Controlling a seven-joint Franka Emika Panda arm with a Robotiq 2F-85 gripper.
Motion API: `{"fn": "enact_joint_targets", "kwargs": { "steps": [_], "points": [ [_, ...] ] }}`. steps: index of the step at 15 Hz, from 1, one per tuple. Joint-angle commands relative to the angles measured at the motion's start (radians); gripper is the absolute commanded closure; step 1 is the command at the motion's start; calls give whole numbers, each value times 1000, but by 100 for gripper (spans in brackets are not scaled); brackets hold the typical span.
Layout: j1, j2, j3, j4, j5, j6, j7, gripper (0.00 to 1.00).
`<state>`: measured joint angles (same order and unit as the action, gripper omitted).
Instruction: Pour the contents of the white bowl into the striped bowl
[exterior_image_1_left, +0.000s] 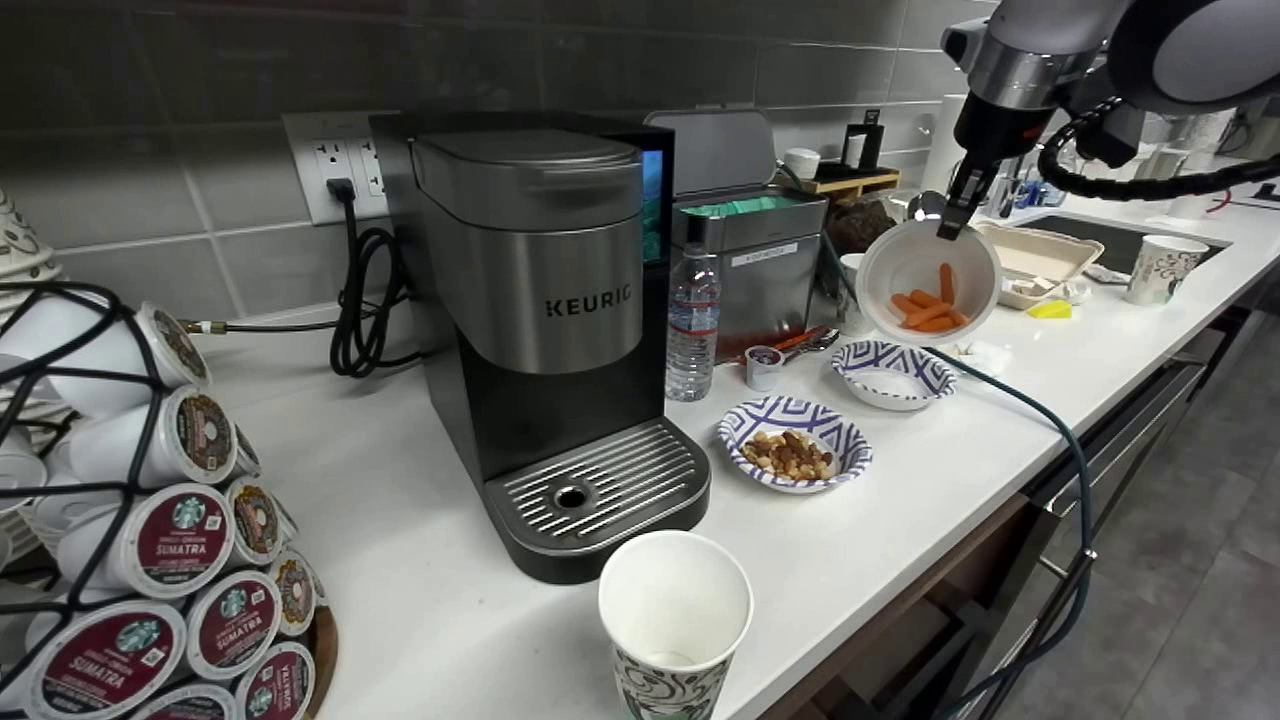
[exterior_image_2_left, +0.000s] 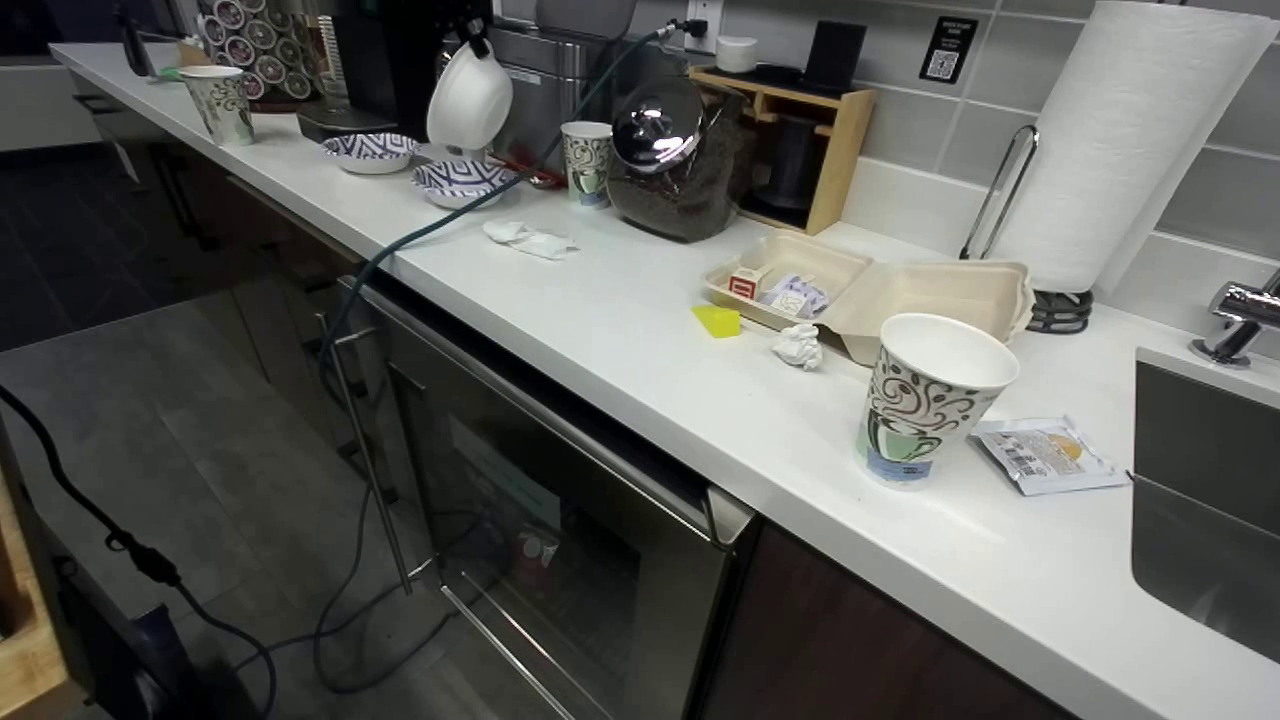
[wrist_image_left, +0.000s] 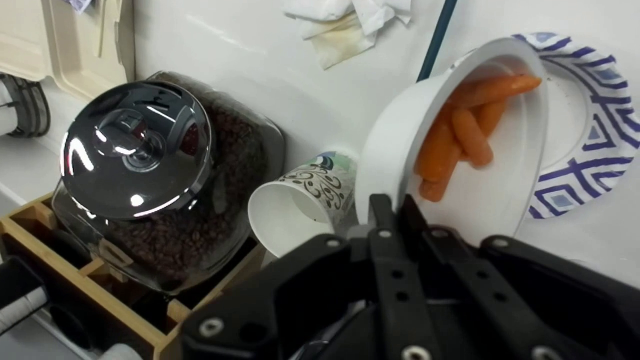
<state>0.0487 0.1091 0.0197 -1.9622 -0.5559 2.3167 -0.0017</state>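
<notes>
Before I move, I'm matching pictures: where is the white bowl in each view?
In an exterior view: white bowl right of centre, upper half.
In an exterior view: white bowl left of centre, near the top.
In the wrist view: white bowl right of centre.
Shared landmark: striped bowl, visible in all three.

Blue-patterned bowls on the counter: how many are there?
2. The bowl of nuts stands beside the Keurig coffee maker; the striped bowl sits next to that bowl. Both exterior views show the pair; any behind the coffee maker could be hidden.
</notes>
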Motion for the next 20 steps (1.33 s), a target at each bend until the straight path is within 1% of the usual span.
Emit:
{"fn": "enact_joint_targets", "kwargs": {
  "steps": [1, 7, 10, 15, 20],
  "points": [
    [26, 45, 8, 53, -68, -15, -17, 98],
    [63, 59, 14, 69, -233, -77, -14, 98],
    [78, 61, 28, 76, -302, -138, -36, 98],
    [94, 76, 59, 112, -382, -197, -102, 98],
    [99, 110, 68, 143, -449, -202, -119, 98]
  ]
}}
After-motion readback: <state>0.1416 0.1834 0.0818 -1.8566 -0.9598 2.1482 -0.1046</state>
